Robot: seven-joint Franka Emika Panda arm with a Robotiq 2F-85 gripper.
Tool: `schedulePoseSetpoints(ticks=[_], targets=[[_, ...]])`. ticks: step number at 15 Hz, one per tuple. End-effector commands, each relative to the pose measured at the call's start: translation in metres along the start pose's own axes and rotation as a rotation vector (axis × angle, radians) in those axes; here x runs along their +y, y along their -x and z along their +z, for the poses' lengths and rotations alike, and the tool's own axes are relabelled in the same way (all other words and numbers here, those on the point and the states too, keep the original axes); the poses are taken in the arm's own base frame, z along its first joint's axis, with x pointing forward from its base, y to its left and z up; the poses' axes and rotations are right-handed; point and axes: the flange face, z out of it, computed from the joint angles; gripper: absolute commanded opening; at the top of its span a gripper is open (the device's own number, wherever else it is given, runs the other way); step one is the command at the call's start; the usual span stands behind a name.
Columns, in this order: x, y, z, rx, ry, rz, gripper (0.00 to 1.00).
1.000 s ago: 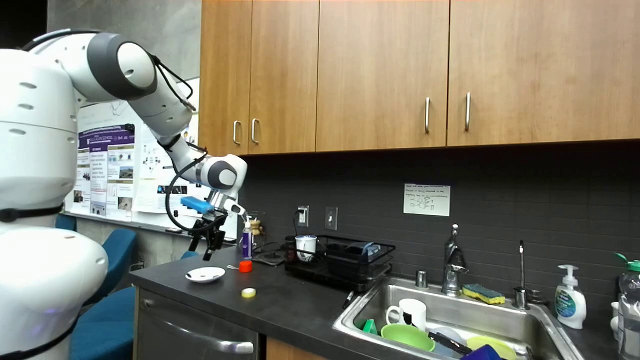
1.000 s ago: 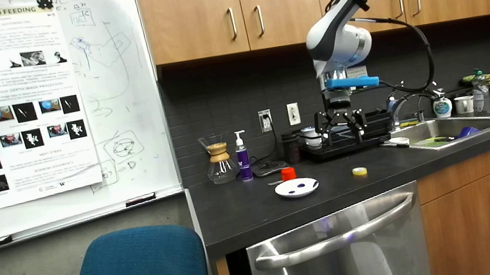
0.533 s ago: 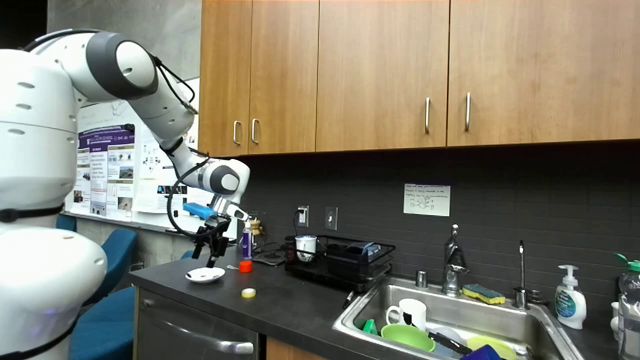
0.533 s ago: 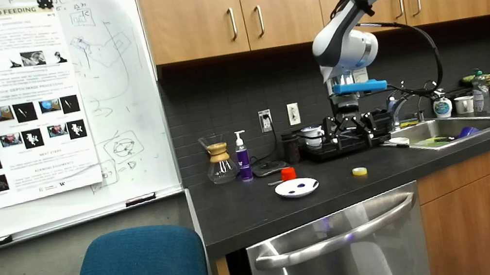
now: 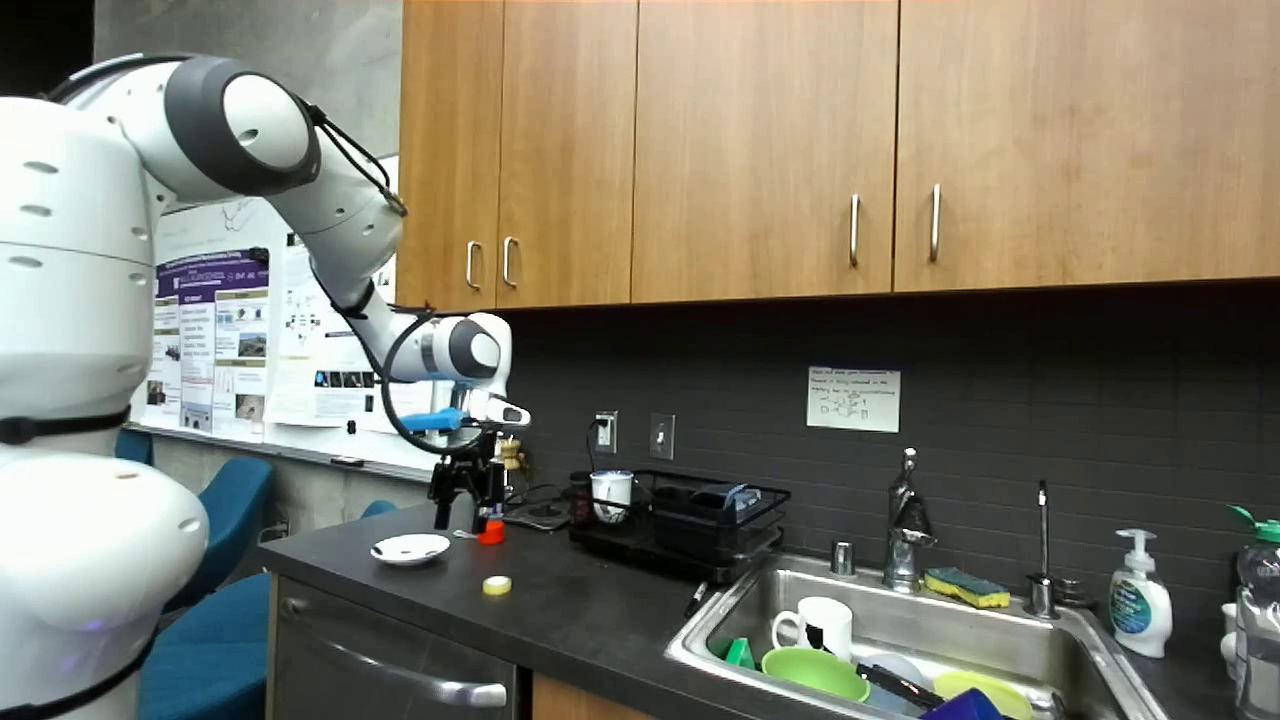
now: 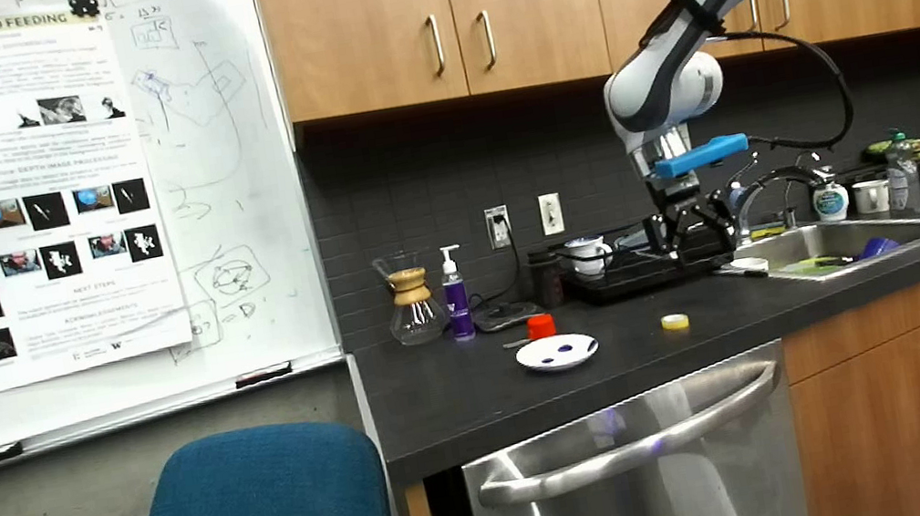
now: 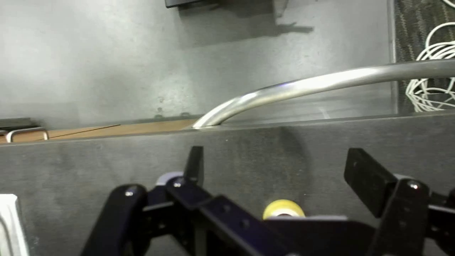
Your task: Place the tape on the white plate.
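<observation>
The tape (image 5: pixel 497 585) is a small yellowish roll lying flat on the dark counter; it also shows in an exterior view (image 6: pixel 674 322). The white plate (image 5: pixel 410 549) lies on the counter a short way from the tape, and also shows in an exterior view (image 6: pixel 557 352). Nothing but dark spots shows on it. My gripper (image 5: pixel 463 524) is open and empty above the counter, apart from both; it also shows in an exterior view (image 6: pixel 704 254). In the wrist view, my gripper (image 7: pixel 277 163) has widely spread fingers, and the tape (image 7: pixel 283 207) is partly hidden behind the gripper body. The plate is out of the wrist view.
A red item (image 6: pixel 541 326) stands behind the plate. A black dish rack (image 5: pixel 680 520) with a mug stands at the wall. A sink (image 5: pixel 900 640) holds dishes. A purple bottle (image 6: pixel 456 295) and a glass coffee maker (image 6: pixel 415 307) stand further back. The counter's front edge (image 7: pixel 241 126) is near.
My gripper has moved to the right in both exterior views and has turned and tilted. It stays open. The tape and the plate have not moved.
</observation>
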Motion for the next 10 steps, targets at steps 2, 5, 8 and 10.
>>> schedulePoseSetpoints(ticks=[2, 5, 8, 10], targets=[[0.005, 0.004, -0.010, -0.071, 0.126, -0.008, 1.00], [0.004, 0.010, -0.010, -0.123, 0.170, -0.014, 1.00], [0.005, 0.009, -0.012, -0.112, 0.144, -0.014, 1.00], [0.004, 0.000, -0.018, -0.058, 0.135, -0.006, 1.00]])
